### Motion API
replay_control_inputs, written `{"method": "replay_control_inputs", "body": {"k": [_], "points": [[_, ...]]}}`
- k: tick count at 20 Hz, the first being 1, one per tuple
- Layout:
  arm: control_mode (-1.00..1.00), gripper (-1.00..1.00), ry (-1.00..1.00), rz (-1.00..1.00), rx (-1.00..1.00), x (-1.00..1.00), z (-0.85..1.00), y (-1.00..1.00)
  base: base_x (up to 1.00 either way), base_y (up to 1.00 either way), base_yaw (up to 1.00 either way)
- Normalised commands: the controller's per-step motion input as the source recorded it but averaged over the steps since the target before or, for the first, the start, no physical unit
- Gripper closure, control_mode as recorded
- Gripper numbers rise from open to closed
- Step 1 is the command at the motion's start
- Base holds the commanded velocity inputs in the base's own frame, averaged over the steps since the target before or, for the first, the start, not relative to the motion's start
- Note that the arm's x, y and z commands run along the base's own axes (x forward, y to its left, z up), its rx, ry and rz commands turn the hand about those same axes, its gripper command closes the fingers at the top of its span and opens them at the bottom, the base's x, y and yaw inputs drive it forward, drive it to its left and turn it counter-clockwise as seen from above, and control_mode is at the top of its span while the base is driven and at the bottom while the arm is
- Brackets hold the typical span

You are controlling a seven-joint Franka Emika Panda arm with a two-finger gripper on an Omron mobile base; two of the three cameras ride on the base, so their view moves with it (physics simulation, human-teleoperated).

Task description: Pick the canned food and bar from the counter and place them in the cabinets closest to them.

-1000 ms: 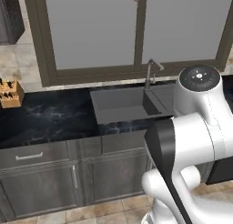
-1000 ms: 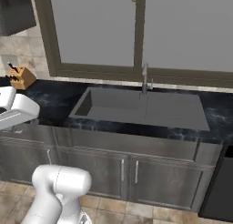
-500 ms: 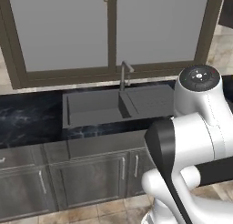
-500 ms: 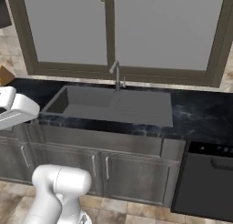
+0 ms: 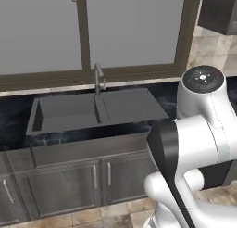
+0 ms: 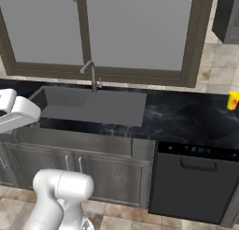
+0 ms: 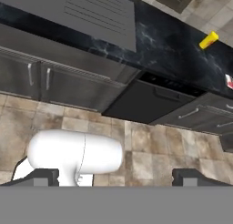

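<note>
Two finger tips of end effector (image 7: 116, 178) standing wide apart, gripping nothing, pointing at floor. Yellow container (image 7: 209, 40) sitting far ahead on black worktop (image 7: 173, 48) (red-and-white item (image 7: 229, 81) nearby; identity unclear).

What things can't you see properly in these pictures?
- Yellow container: cut off by the right edge of the right base view; tiny in the hand view, so its mark is unreadable.
- Red-and-white thing: cropped by the hand view's right edge, unidentifiable.
- Wall cabinet: corner only, inside out of view.
</note>
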Motion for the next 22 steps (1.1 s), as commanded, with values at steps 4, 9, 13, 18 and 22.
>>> {"method": "replay_control_inputs", "body": {"k": [4,9,13,18,22], "points": [[1.00,-1.00,0.00,0.00,0.00,0.00,0.00,0.00,-0.05,-0.70,0.00],[1.00,-1.00,0.00,0.00,0.00,0.00,0.00,0.00,-0.04,-0.70,0.00],[1.00,-1.00,0.00,0.00,0.00,0.00,0.00,0.00,-0.03,-0.69,0.00],[1.00,-1.00,0.00,0.00,0.00,0.00,0.00,0.00,-0.04,-0.71,0.00],[1.00,-1.00,0.00,0.00,0.00,0.00,0.00,0.00,-0.04,-0.73,0.00]]}}
